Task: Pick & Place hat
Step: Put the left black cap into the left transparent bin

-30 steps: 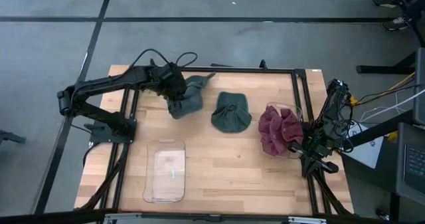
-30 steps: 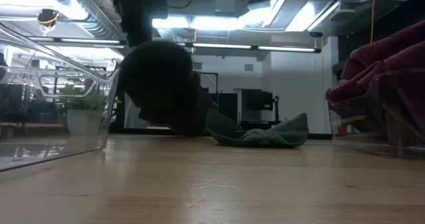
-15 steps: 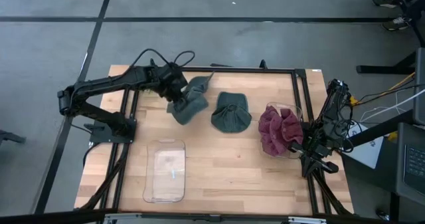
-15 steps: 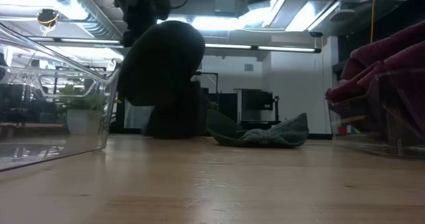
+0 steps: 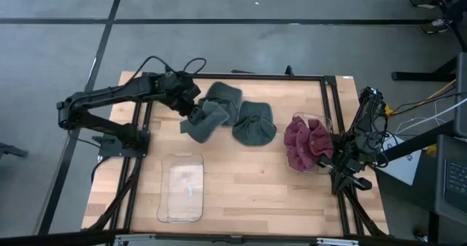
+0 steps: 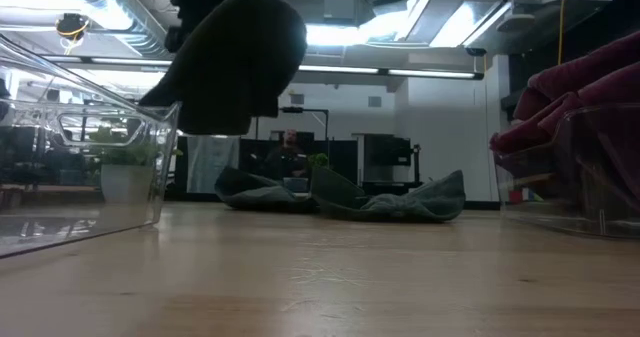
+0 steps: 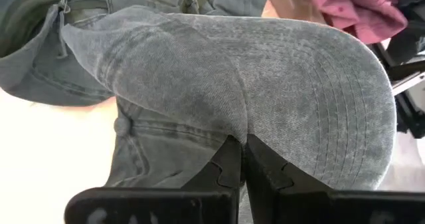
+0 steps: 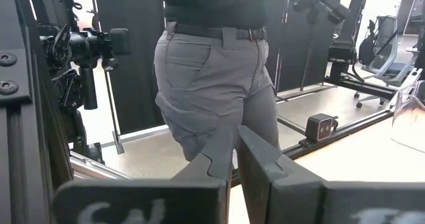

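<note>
My left gripper (image 5: 192,107) is shut on a grey denim cap (image 5: 201,123), which hangs high above the table in the low view (image 6: 235,62). Two more grey caps lie flat on the wood, one beside the held cap toward the far edge (image 5: 225,98) and one in the table's middle (image 5: 254,122). Dark red caps (image 5: 306,144) fill a clear bin on the right. An empty clear bin (image 5: 181,187) stands near the front left. My right gripper (image 8: 233,161) is shut and parked at the table's right edge (image 5: 349,162). My left gripper pinches a ridge of the cap's cloth (image 7: 239,132) between its two fingers, close to where the stitched brim (image 7: 332,91) joins the crown. The fingers slant down from the table's left. The cap is lifted clear and hangs below the fingers.
The empty clear bin's wall (image 6: 90,127) stands close on the left in the low view, and the bin of red caps (image 6: 570,127) on the right. Bare wood lies between them. A black frame borders the table. A person (image 8: 212,64) stands beyond the right edge.
My left gripper has risen, still shut on the cap. The cap has been lifted clear of the table and now hangs free. The grey cap that lay under it has stayed on the wood and now shows in part.
</note>
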You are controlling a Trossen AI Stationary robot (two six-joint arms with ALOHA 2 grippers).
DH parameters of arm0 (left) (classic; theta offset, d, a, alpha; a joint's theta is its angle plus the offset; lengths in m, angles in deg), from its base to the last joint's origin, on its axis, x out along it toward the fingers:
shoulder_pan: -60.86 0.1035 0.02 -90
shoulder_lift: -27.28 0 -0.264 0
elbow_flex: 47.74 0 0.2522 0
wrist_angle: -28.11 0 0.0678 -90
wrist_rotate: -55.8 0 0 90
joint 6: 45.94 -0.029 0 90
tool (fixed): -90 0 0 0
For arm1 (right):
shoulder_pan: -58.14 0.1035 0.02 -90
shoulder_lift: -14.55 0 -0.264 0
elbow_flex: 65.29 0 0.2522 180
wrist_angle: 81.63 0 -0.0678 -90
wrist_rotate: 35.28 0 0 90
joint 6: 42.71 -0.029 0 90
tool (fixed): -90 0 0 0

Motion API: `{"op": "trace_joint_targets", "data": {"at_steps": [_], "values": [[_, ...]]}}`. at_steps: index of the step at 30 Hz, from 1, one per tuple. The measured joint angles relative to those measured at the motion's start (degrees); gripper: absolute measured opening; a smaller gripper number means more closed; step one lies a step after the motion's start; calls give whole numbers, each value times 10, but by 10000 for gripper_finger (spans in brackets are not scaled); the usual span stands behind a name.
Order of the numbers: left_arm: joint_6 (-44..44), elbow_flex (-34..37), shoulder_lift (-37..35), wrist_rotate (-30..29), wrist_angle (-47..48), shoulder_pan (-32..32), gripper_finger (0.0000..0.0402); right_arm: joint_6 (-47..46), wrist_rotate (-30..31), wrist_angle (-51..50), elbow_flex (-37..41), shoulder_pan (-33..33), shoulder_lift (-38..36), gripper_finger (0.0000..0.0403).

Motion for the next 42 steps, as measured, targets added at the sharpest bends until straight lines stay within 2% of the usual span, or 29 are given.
{"op": "trace_joint_targets", "data": {"at_steps": [7,12,24,31,37,42], "values": [[37,0,-48,-51,2,-53,4,0,0,0,0,0,0,24],[82,0,-87,-97,43,-106,4,0,0,0,0,0,0,24],[268,0,-154,-193,189,-334,4,0,0,0,0,0,0,24],[352,0,-155,-195,283,-444,4,0,0,0,0,0,0,24],[475,0,-142,-188,389,-515,4,0,0,0,0,0,0,24],[568,0,-128,-184,397,-558,4,0,0,0,0,0,0,24]]}}
